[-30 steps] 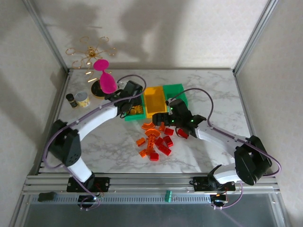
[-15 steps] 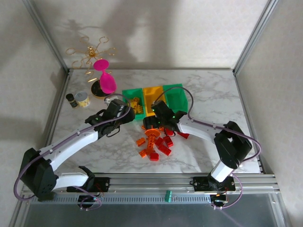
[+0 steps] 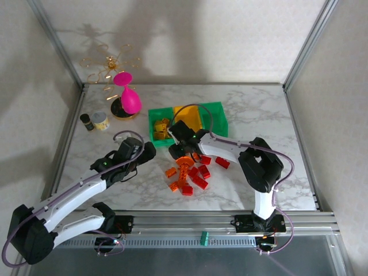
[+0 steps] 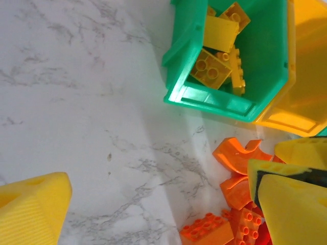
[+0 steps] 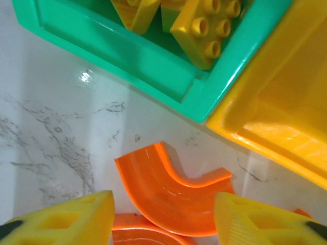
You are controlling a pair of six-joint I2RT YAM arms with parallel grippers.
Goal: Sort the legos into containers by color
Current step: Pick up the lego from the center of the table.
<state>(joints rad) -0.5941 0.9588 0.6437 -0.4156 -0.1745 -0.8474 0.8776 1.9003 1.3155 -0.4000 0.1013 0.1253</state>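
Three bins stand in a row: a green bin holding yellow bricks, a yellow-orange bin, and another green bin. In front of them lies a pile of orange and red legos. My right gripper is open and low over the pile's far left. Its fingers straddle an orange curved piece, and a second curved piece lies under that one. My left gripper is open over bare marble left of the pile, with an orange brick near its right finger.
A pink vase-like object stands at the back left. Beside it are a small round tin and a dark little bottle. Red bricks lie at the right of the pile. Bare marble table extends to the right.
My left arm has drawn back from the left green bin toward the near left. My right gripper has swung left from the pile's right side to the orange curved pieces.
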